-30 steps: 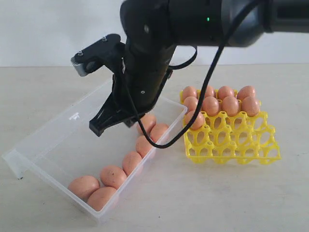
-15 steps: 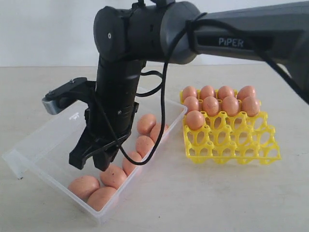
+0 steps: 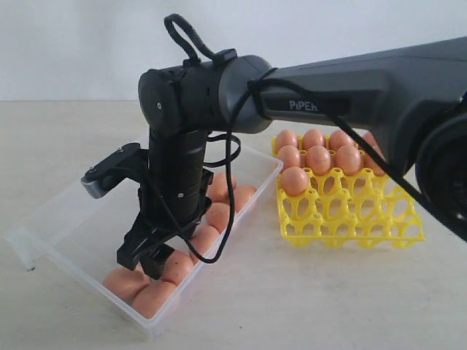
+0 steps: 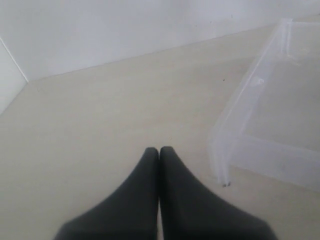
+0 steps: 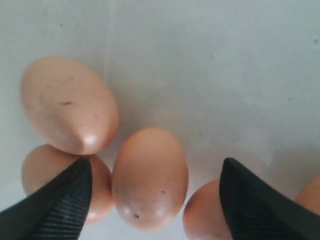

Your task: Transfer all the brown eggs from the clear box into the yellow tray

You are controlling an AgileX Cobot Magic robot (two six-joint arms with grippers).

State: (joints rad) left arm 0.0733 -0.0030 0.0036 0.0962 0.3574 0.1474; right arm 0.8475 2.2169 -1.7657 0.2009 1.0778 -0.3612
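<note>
Hanging low in the clear box (image 3: pixel 73 211), the right gripper (image 3: pixel 144 264) has its jaws spread astride 1 of the brown eggs (image 5: pixel 150 177). The yellow tray (image 3: pixel 350 219), at the box's 3 o'clock, holds more. The left gripper (image 4: pixel 159 151) has its jaws pressed together over the worktop (image 4: pixel 100 110).

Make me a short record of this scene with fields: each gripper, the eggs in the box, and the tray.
right gripper: open, down in the clear box, jaws either side of one brown egg
left gripper: shut, empty, over bare table beside the box
eggs in box: several, along the wall on the tray side
yellow tray: far cups hold eggs, near rows empty
</note>
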